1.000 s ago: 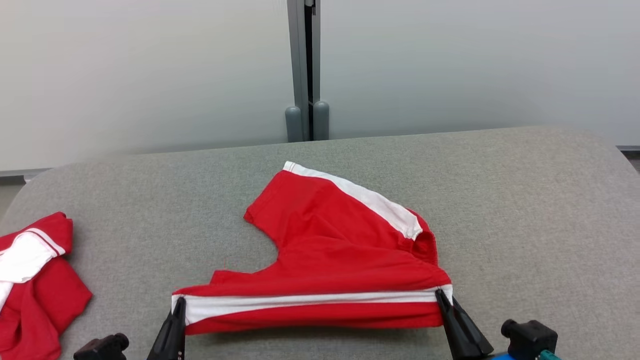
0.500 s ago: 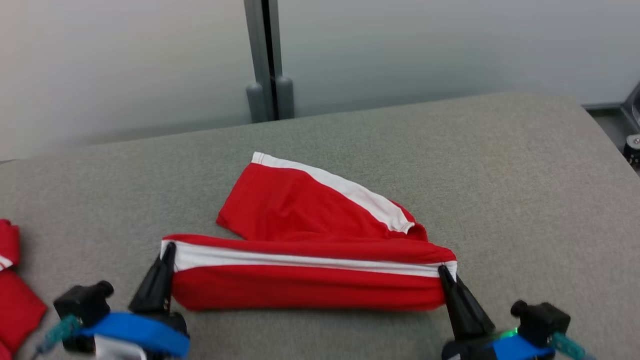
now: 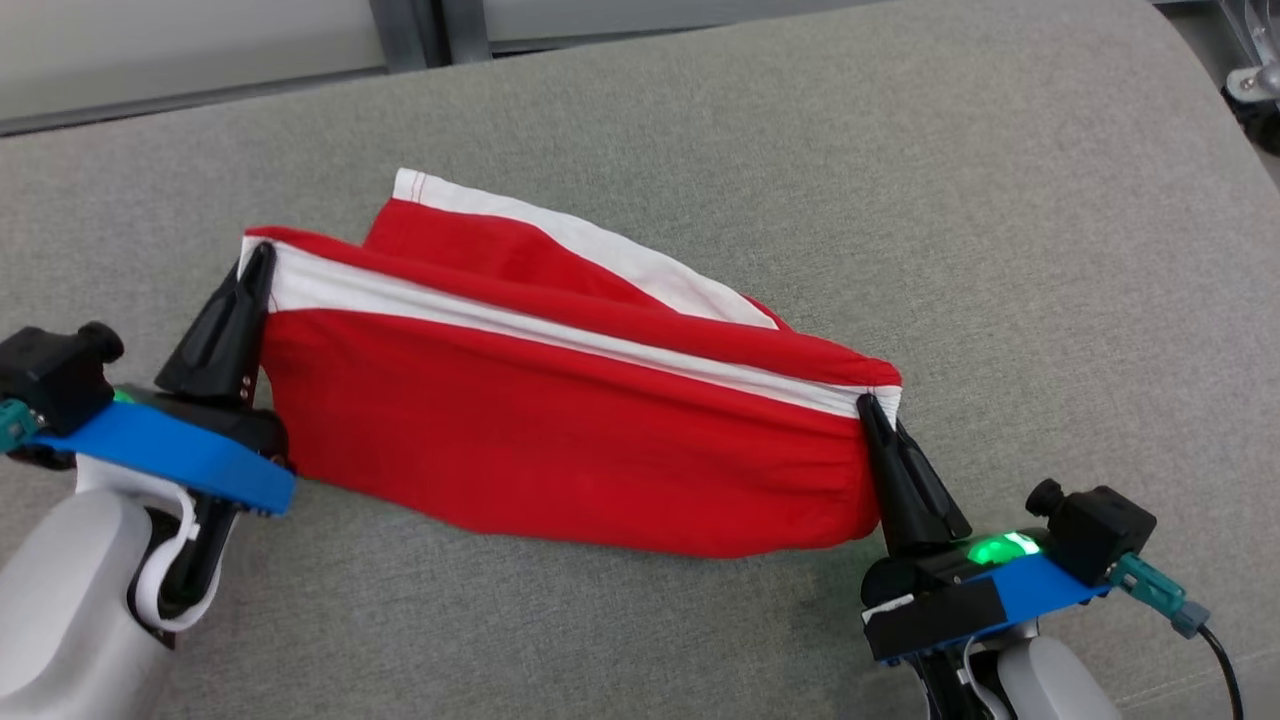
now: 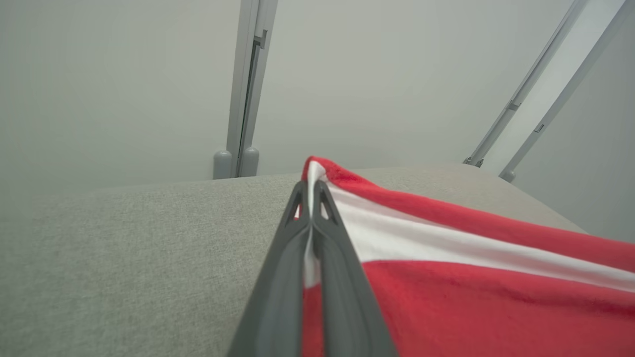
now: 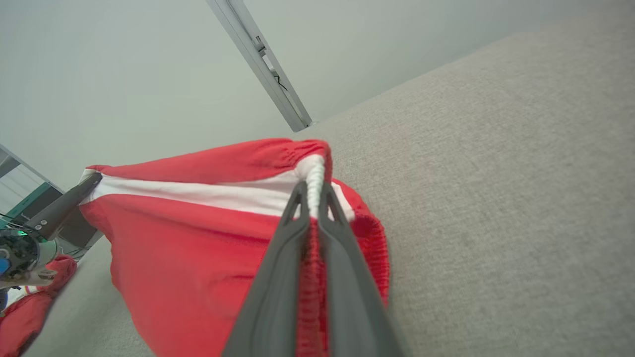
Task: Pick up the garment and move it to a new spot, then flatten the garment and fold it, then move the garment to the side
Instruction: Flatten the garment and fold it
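The garment (image 3: 560,420) is a pair of red shorts with white side stripes, folded over on the grey padded table (image 3: 1000,200). My left gripper (image 3: 262,258) is shut on its left end at the white stripe. My right gripper (image 3: 868,405) is shut on its right end by the waistband. The near fold is lifted between them and hangs down toward me; a far leg (image 3: 560,240) lies flat behind. In the left wrist view the fingers (image 4: 278,277) pinch the garment (image 4: 471,277). In the right wrist view the fingers (image 5: 283,277) pinch the gathered garment (image 5: 198,238).
The grey table runs wide to the right and toward the back edge, where a grey wall panel post (image 3: 420,30) stands. Another red and white cloth (image 5: 25,307) lies at the far left in the right wrist view. A dark object (image 3: 1255,80) sits off the table's right corner.
Both grippers have carried the held edge up and away from me over the rest of the shorts, so the fold has grown. The head camera has tilted down and turned right.
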`<state>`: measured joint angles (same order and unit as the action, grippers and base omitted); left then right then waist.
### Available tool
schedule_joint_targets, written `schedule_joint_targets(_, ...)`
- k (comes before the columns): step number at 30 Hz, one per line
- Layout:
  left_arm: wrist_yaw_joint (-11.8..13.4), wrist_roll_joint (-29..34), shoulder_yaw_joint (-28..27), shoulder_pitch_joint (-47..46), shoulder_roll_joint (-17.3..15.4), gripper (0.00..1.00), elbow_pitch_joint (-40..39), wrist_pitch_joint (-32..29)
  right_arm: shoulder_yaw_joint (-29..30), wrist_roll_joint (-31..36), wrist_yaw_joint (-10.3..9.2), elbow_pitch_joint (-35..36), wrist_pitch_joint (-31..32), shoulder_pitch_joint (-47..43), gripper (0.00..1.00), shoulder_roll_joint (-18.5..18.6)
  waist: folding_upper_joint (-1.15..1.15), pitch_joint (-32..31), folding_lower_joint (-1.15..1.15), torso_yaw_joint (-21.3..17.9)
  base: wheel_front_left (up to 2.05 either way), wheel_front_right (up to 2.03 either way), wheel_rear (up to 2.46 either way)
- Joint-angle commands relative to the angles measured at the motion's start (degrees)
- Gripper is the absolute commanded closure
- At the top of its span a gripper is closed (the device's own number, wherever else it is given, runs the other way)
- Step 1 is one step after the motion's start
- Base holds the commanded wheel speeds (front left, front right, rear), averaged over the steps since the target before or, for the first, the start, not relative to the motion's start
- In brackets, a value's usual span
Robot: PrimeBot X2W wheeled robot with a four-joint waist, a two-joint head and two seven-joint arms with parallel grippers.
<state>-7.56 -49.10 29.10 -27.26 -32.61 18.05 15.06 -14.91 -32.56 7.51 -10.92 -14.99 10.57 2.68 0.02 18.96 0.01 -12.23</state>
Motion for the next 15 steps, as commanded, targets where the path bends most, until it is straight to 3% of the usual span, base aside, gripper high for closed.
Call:
schedule_joint_targets(1, 0.14, 0.24, 0.25, -1.83, -0.53, 1.0, 0.34, 0.16, 0.19, -0.39, -0.04, 0.33, -0.28, 1.14, 1.0, 0.4, -0.02, 1.59, -0.01, 0.5, 0.0, 0.0, 0.0)
schedule_joint_targets(7, 0.14, 1.51, 2.11, -7.82, -1.0, 1.0, 1.41, 0.15, 0.33, -1.33, -0.03, 2.44, -0.28, 2.96, 1.0, 0.38, -0.02, 6.38, -0.01, -0.44, 0.0, 0.0, 0.0)
schedule_joint_targets(15, 0.17, 4.41, -0.09, -13.87, -0.16, 1.0, 3.07, 0.16, 1.33, -3.2, -0.04, 6.28, -0.29, 4.35, 1.0, 0.41, -0.02, 10.59, -0.01, -2.22, 0.0, 0.0, 0.0)
